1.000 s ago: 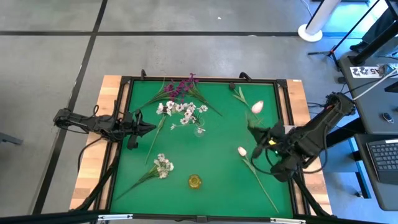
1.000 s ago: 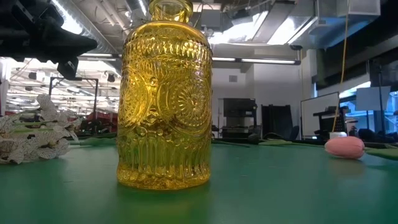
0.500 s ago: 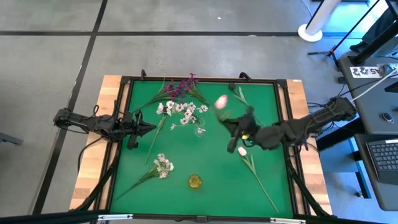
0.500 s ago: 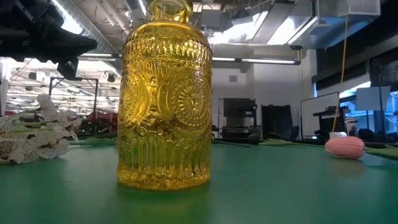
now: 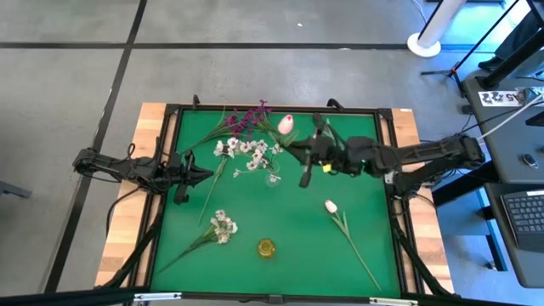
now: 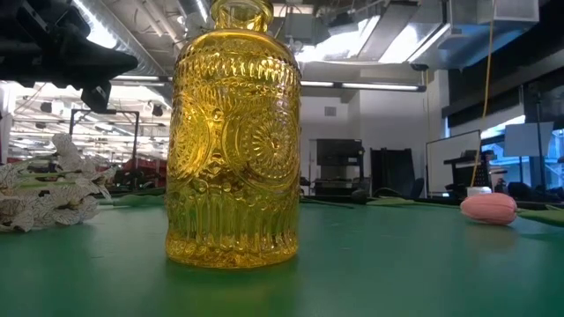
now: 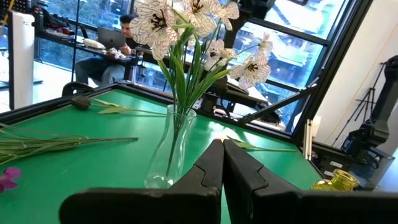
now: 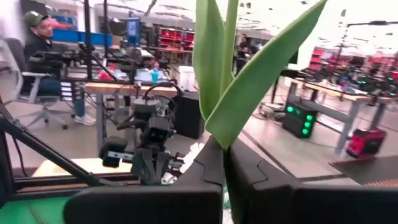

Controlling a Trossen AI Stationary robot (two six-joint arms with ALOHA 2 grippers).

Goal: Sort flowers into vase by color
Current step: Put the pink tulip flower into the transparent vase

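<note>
Over the worktop's (image 5: 365, 183) far middle, we see the right end effector (image 5: 313, 155) clamped on a pink tulip (image 5: 286, 124), stem slanting. Its clear vase (image 5: 272, 178) of white blossoms stands just beside it. Left end effector (image 5: 204, 174) waits together.

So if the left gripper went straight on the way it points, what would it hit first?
Probably the clear vase holding white flowers. It stands right ahead of the shut left gripper, though depth is hard to judge.
</note>
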